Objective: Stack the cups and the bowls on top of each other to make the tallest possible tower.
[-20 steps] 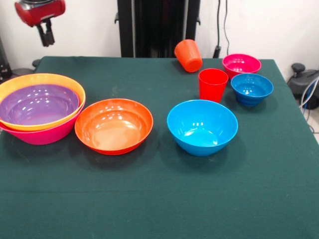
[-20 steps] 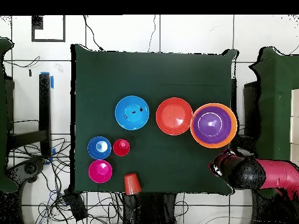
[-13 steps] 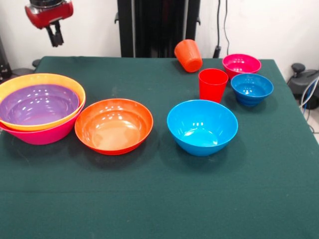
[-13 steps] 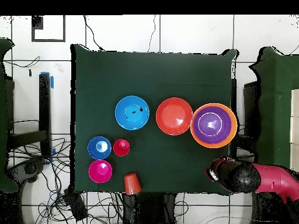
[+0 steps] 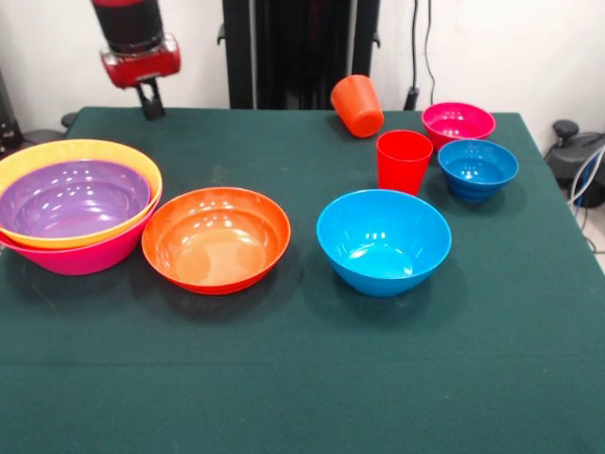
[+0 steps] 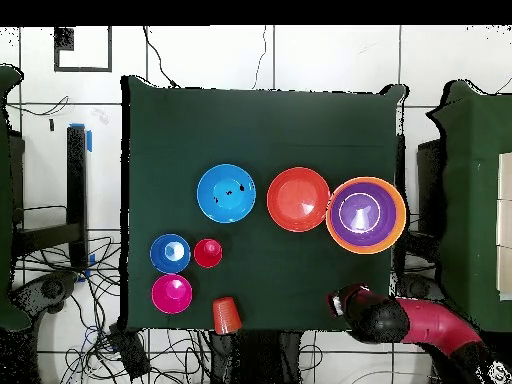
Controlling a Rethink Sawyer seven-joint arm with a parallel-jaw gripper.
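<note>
The bowls look like smooth, glossy plastic: the medium blue bowl (image 5: 383, 241) and the red-orange bowl (image 5: 216, 238) carry bright highlights inside. The red cup (image 5: 404, 161) and orange cup (image 5: 357, 105) look like plastic too, less shiny. The table (image 5: 312, 378) is covered in matt green cloth.

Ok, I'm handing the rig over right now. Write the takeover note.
Gripper: empty, above the table's far edge; shut.
Tower: purple bowl in yellow-orange bowl in pink bowl.
Loose on the table: red-orange bowl, medium blue bowl, small blue bowl, magenta bowl, upright red cup, orange cup tipped over.
Done: three bowls nested.
Left: everything else.
</note>
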